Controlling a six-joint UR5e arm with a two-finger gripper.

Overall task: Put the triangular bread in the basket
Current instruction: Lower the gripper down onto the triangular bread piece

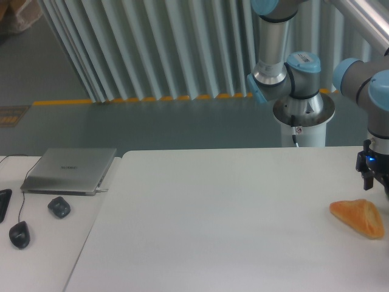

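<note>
While hanging well above the bread [358, 218] at the table's [231, 207] right edge, gripper [372, 182] cropped; finger opening unreadable.

White table [231, 231] carries the triangular bread [358, 218] near its right edge, lying flat

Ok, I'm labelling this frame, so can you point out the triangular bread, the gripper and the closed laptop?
triangular bread [358, 218], fixed camera view, middle of its glossy top.
gripper [372, 180], fixed camera view, dark lower end at the right edge; fingertips partly cut off.
laptop [70, 169], fixed camera view, centre of the closed lid.
</note>
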